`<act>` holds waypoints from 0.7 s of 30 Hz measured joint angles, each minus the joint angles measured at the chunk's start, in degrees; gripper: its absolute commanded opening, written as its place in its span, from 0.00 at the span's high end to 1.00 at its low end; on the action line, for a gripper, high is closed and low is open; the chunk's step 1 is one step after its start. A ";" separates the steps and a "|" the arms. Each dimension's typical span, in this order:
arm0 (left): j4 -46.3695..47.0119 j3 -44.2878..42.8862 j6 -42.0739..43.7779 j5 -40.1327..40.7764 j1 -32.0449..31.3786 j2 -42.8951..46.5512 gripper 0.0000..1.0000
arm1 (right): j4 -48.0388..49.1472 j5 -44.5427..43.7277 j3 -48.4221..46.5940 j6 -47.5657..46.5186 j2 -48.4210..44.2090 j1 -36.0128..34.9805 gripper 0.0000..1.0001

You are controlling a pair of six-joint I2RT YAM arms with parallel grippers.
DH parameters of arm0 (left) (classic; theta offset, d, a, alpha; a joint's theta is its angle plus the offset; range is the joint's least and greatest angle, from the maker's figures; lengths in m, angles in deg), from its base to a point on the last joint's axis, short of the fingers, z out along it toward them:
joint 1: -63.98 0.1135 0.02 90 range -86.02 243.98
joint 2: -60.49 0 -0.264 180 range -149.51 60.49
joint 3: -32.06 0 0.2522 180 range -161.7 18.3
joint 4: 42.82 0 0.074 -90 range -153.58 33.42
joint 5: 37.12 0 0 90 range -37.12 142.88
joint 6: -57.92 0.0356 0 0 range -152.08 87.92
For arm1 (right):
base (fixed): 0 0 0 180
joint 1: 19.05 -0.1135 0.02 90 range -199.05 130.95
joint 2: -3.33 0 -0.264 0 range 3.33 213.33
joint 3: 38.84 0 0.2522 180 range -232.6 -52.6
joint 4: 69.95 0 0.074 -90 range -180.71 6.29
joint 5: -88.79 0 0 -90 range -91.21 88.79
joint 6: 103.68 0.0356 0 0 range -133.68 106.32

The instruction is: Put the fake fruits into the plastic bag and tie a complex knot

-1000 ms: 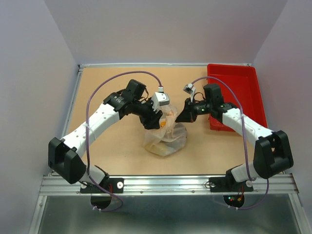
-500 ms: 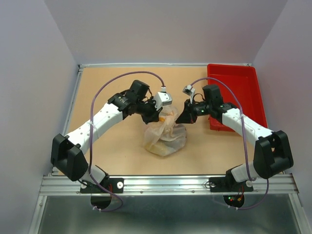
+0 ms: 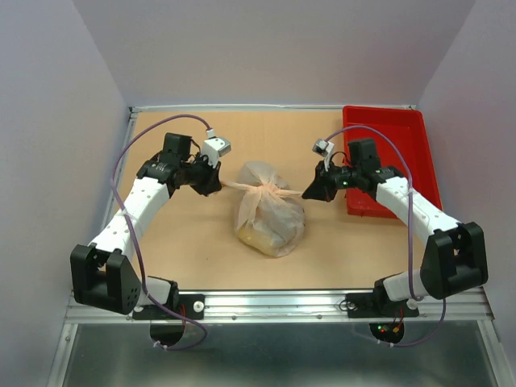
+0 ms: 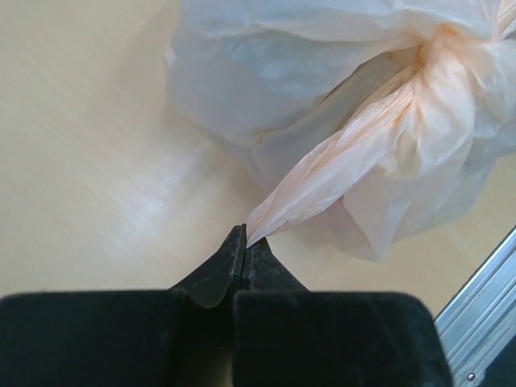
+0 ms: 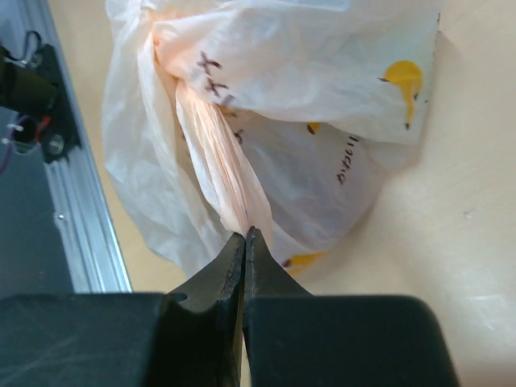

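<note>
The plastic bag (image 3: pixel 270 216) lies in the middle of the table, whitish and crinkly with orange marks, and something yellow shows faintly through its lower part. Its handles are twisted into a knot (image 3: pixel 270 191) on top, also seen in the wrist views (image 4: pixel 439 72) (image 5: pixel 165 44). Two thin ends run out sideways from it. My left gripper (image 3: pixel 216 182) (image 4: pixel 244 234) is shut on the left end (image 4: pixel 322 177). My right gripper (image 3: pixel 307 193) (image 5: pixel 246 235) is shut on the right end (image 5: pixel 222 161). Both ends are stretched taut. The fake fruits themselves are hidden inside the bag.
A red plastic tray (image 3: pixel 390 153) sits at the back right, partly under my right arm. The aluminium rail (image 3: pixel 274 302) runs along the table's near edge. Purple cables loop above both arms.
My left gripper closed on the bag's left end and pulled away to the left. The right gripper drew slightly right. The handles tightened into a knot with both ends stretched out.
</note>
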 measured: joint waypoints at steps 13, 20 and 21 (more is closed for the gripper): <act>0.87 11.28 6.19 -3.85 8.94 2.29 1.00 | -5.51 -1.36 -0.02 -13.70 5.07 5.22 1.00; 2.56 12.35 8.72 -4.22 10.95 0.66 1.00 | -6.03 -1.51 -0.02 -17.86 7.45 6.97 1.00; 2.75 12.35 8.81 -4.81 11.76 0.22 1.00 | -6.14 -1.53 -0.02 -18.25 7.82 7.15 1.00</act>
